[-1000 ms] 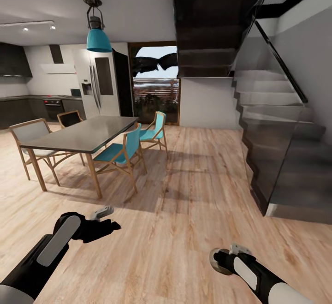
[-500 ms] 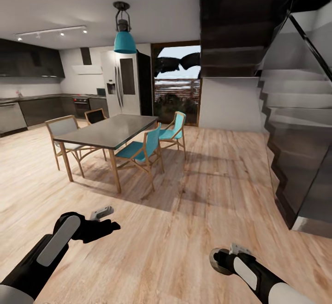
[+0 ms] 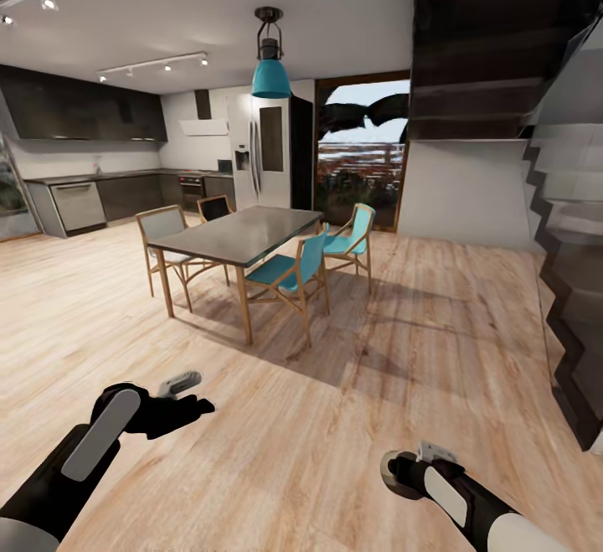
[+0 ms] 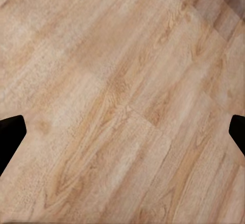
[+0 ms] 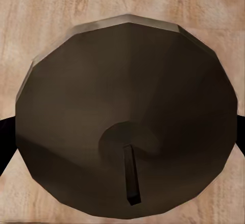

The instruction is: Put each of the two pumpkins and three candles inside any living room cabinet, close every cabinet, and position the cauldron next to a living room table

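Low over the wood floor (image 3: pixel 335 418), both my arms reach forward. My left jaws spread wide, empty. My right jaws close on a candle (image 5: pixel 127 112), wick end facing my wrist, axis along the jaws. Open floor ahead; dining tabletop (image 3: pixel 251 238) ahead-left, staircase (image 3: pixel 578 284) right.

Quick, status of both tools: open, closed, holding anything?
Left tool: open, holding nothing.
Right tool: closed on a dark-brown candle.
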Controlling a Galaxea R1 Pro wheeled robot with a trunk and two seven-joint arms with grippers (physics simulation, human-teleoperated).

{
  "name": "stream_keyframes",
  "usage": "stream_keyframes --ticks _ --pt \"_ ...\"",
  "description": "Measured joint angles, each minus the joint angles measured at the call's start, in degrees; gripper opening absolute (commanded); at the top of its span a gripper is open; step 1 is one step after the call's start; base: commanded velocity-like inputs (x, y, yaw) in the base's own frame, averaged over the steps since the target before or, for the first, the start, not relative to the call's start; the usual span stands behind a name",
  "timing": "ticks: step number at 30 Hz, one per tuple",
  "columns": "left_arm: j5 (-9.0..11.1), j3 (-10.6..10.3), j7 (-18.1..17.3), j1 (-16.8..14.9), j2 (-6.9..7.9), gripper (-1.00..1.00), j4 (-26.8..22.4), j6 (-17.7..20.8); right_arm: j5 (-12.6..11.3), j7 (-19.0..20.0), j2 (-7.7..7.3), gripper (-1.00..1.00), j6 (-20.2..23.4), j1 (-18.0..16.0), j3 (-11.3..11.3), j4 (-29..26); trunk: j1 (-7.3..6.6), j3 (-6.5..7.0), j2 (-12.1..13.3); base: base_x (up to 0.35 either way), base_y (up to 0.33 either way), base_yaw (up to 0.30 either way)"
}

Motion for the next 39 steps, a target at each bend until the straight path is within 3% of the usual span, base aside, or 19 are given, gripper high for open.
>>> stream_keyframes --ticks 39 --pt "0.00 -0.01 0.00 -0.01 -0.03 1.00 0.09 0.00 0.00 -0.01 0.00 -1.00 -0.07 -0.02 0.00 0.00 0.00 0.00 0.00 0.000 0.000 0.287"
